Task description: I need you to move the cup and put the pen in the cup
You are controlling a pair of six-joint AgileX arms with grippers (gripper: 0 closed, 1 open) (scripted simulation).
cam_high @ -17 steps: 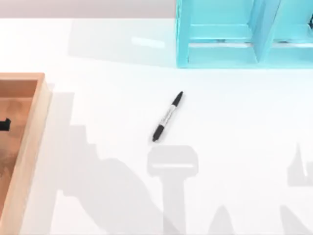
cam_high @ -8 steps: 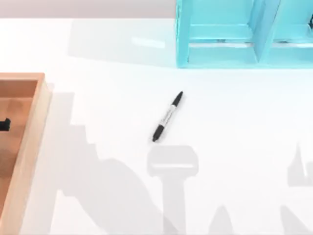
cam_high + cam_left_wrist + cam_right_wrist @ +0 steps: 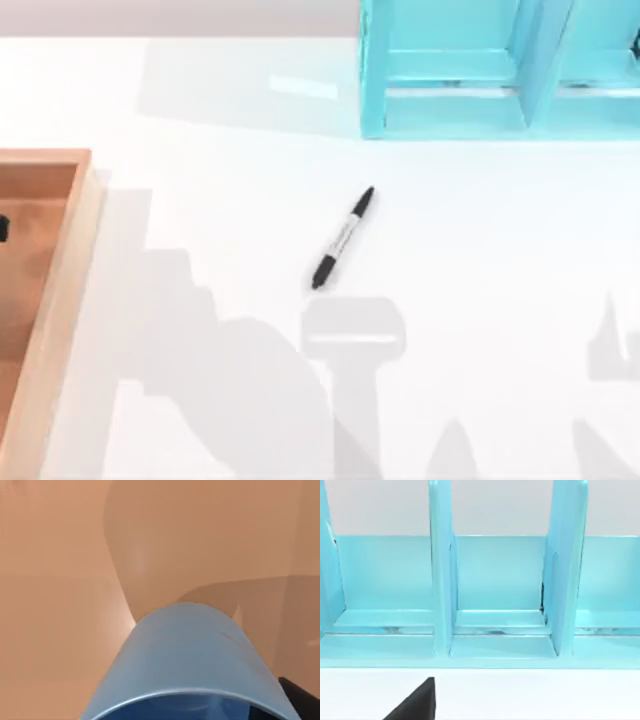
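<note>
The pen (image 3: 343, 238) lies flat on the white table near the middle, slanting from lower left to upper right, with nothing touching it. The blue cup (image 3: 190, 665) looms very close in the left wrist view, its rim nearest the camera, over the brown floor of the wooden tray (image 3: 60, 580). A black part of my left gripper (image 3: 300, 700) sits right beside the cup's rim. From above, my left gripper (image 3: 3, 228) is a small black bit at the left edge, over the tray. A black wedge of my right gripper (image 3: 415, 702) points toward the shelf.
The wooden tray (image 3: 70, 290) takes up the table's left edge. A large turquoise shelf unit (image 3: 500, 80) with upright dividers (image 3: 442, 580) stands at the back right. Arm shadows fall across the near part of the table.
The black bit of my left gripper over the tray has slid up and toward the left edge of the top view, and its shadow shifted with it. The pen has not moved.
</note>
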